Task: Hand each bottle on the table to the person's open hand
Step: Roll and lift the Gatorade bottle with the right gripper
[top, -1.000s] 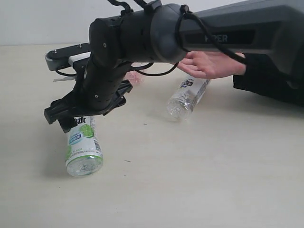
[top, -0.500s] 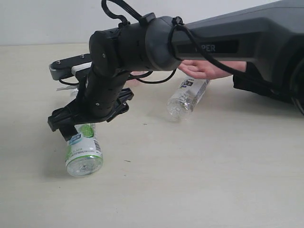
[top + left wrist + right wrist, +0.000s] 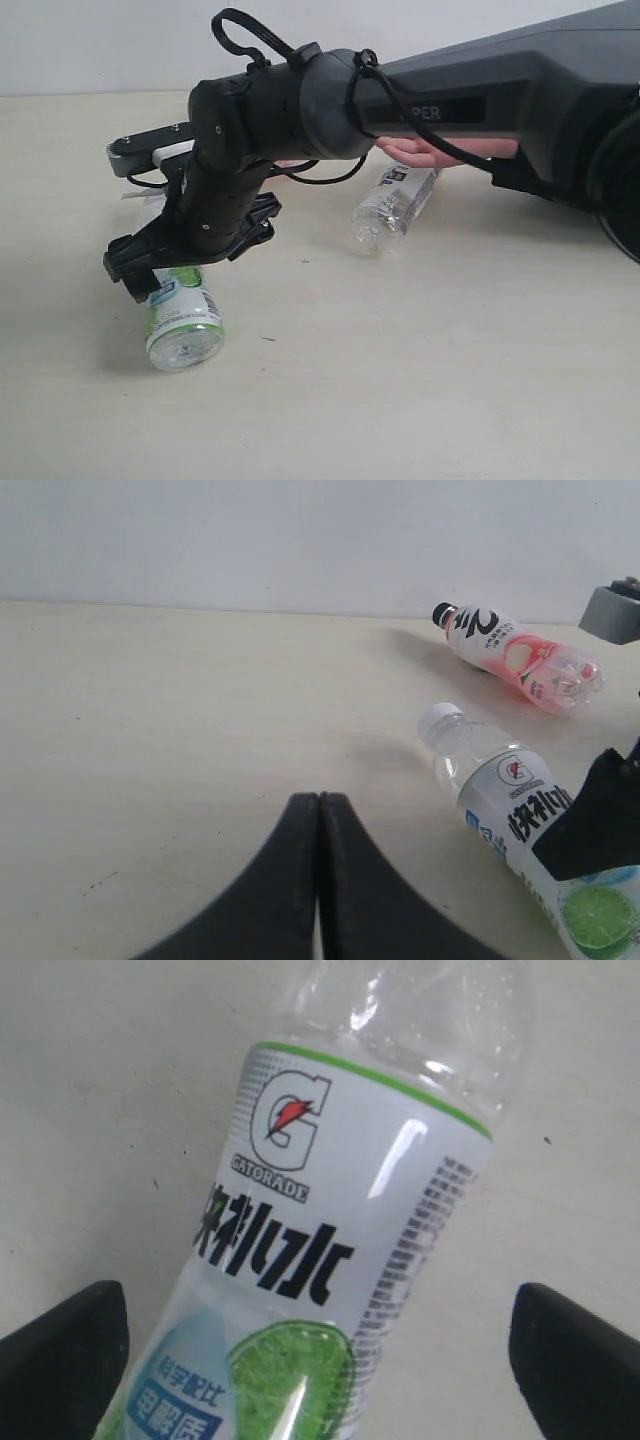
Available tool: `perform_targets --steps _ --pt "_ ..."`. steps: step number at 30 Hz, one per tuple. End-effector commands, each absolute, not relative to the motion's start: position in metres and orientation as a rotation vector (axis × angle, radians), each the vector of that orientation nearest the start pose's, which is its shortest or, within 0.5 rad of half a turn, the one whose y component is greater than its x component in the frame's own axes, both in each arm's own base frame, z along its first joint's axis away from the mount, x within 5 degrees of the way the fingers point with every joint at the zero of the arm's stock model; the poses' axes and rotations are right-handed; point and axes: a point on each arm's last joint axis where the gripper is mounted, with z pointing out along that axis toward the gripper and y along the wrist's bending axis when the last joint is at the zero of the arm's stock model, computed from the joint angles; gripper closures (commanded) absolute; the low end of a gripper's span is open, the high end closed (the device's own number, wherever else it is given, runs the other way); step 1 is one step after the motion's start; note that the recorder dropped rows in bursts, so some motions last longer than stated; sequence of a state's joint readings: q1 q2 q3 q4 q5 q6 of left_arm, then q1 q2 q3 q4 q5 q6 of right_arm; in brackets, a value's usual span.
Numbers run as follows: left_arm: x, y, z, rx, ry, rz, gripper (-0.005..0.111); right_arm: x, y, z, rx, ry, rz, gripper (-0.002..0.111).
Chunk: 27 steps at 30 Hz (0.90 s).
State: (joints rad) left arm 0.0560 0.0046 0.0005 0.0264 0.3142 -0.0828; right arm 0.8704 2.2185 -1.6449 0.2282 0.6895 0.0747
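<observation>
The right arm hides most of the person's open hand.

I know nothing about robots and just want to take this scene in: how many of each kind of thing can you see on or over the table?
Bottles: 3 (green-lime bottle, pink bottle, clear white-label bottle)
Robot grippers: 2 (left gripper, right gripper)
Human hands: 1 (person's open hand)
Total: 6

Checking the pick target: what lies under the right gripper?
The lime-label bottle lies on its side on the table, between the fingers of the open right gripper. In the exterior view the gripper covers its cap end.
</observation>
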Motion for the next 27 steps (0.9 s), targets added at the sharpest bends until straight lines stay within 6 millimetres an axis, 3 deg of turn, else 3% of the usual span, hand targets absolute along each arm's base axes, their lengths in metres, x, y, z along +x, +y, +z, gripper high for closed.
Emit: perform_targets --steps 1,12,17,20,27 --pt "0.054 0.003 0.185 -0.104 1.793 -0.002 0.107 0.293 0.369 0.136 -0.898 2.693 0.480 0.011" --pt "0.054 0.003 0.185 -0.104 1.793 -0.002 0.107 0.296 0.371 0.127 -0.890 2.683 0.479 0.011" --pt "0.054 0.003 0.185 -0.104 1.793 -0.002 0.107 0.293 0.369 0.126 -0.905 2.714 0.464 0.018" --pt "0.054 0.003 0.185 -0.104 1.793 -0.002 0.107 0.292 0.368 0.125 -0.918 2.739 0.452 0.030" --pt "0.054 0.003 0.185 -0.104 1.793 -0.002 0.107 0.288 0.365 0.124 -0.935 2.783 0.436 0.074"
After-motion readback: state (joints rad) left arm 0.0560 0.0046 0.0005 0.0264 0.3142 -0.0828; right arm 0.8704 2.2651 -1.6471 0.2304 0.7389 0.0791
